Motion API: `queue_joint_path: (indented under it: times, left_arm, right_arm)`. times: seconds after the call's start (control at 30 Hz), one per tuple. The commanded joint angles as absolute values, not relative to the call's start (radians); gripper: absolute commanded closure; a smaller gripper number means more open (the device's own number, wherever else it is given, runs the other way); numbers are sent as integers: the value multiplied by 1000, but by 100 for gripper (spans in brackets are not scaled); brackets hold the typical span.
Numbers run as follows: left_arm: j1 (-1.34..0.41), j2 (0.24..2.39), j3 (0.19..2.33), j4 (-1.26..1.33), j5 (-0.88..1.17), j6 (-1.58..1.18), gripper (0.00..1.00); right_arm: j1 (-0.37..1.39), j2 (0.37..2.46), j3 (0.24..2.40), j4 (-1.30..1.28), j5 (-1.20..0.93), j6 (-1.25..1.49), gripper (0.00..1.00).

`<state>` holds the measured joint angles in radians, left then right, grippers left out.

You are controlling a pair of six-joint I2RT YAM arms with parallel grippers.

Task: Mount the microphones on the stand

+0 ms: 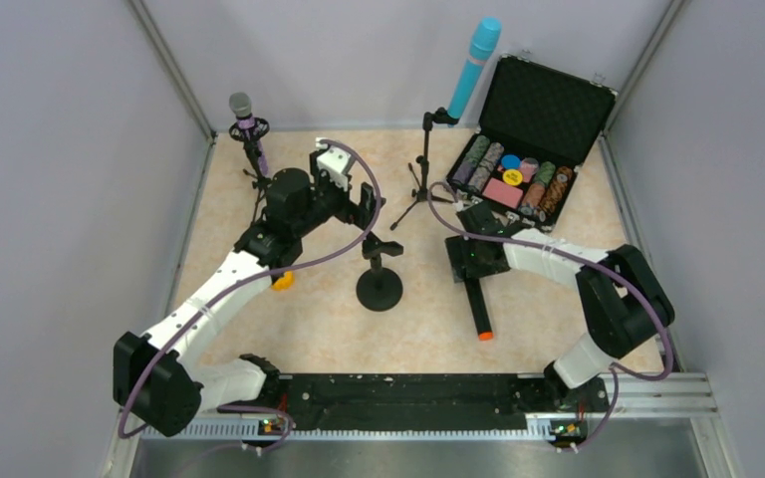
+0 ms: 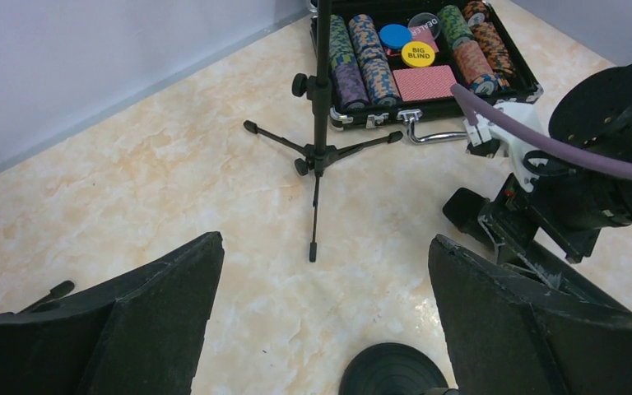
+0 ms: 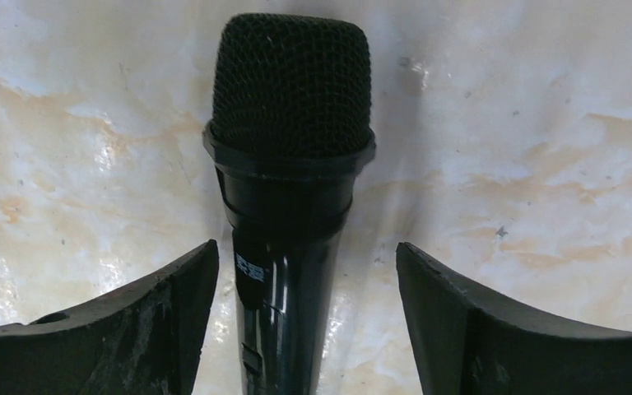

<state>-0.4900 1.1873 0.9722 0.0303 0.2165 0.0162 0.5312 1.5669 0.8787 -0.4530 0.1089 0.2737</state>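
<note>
The glittery purple microphone (image 1: 242, 108) stands in a stand at the back left. The light blue microphone (image 1: 473, 66) sits tilted in the clip of a tripod stand (image 1: 420, 179). The black microphone (image 1: 478, 304) with an orange end lies flat on the table. My right gripper (image 1: 465, 261) is open and low over its head end; in the right wrist view the black microphone (image 3: 288, 164) lies between the spread fingers of the gripper (image 3: 306, 271), apart from both. My left gripper (image 1: 367, 204) is open and empty above a round-base stand (image 1: 379, 284), whose clip is empty.
An open black case of poker chips (image 1: 528, 149) stands at the back right, also in the left wrist view (image 2: 428, 58). The tripod's legs (image 2: 319, 156) spread ahead of my left gripper (image 2: 325, 271). A small orange object (image 1: 282, 281) lies under the left arm. Grey walls enclose the table.
</note>
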Motion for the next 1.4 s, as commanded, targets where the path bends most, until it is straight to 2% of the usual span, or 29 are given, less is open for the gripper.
queue_joint_path:
  times: [0.0,0.13,0.3,0.47,0.57,0.77,1.37]
  left_arm:
    - [-488,1160,990,52,145,-48,1]
    - [-487,1157,1012,5,60,-82,1]
    - [-487,1140,988,-39,-43,-128,1]
    - [-487,1098,918,-10,-5,-107,1]
    - [-487,1080,897,-7,38,-115,1]
    - [-487,1077,891,-8,96,-121,1]
    - [-485,1134,1029,-92,-31,-82,7]
  right_arm:
    - [563,1611,953,-429,135,285,25]
    - [575,1649,973,-428,150,283,31]
    - [575,1669,968,-433,164,277,49]
    - [575,1664,959,-429,147,271,79]
    - [575,1662,967,-418,110,263,100]
    - [575,1615,981,-381,8,254,100]
    - [574,1215,910,-91,-125,292,100]
